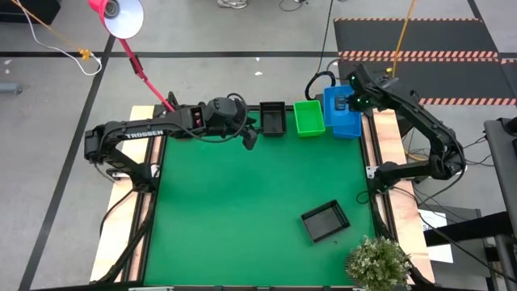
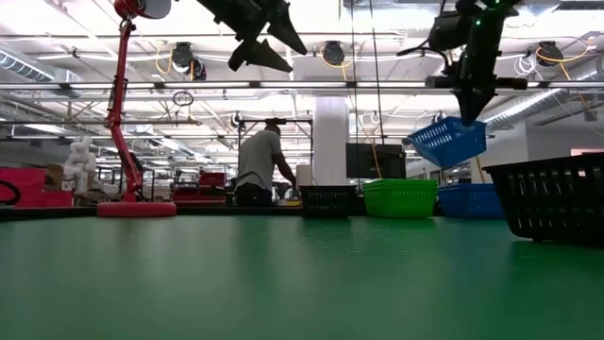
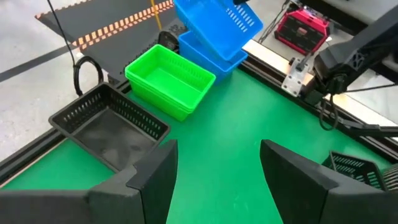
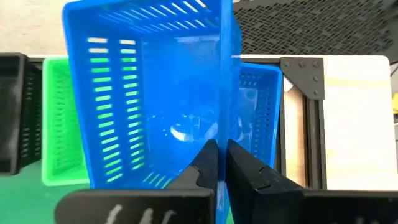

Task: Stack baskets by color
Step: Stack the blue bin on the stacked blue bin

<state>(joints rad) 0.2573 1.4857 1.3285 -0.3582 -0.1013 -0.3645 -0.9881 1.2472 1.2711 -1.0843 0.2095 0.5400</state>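
Hanging from right gripper (image 4: 217, 163), blue basket (image 4: 155, 93)

Blue baskets (image 1: 342, 111), green baskets (image 1: 308, 118), black baskets (image 1: 273, 118), green table (image 1: 242, 210).

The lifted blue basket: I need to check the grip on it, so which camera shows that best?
The right wrist view: the right gripper pinches the lifted blue basket by its wall. The low view shows it hanging tilted above the blue stack. The left wrist view shows it from afar; the high view partly hides it.
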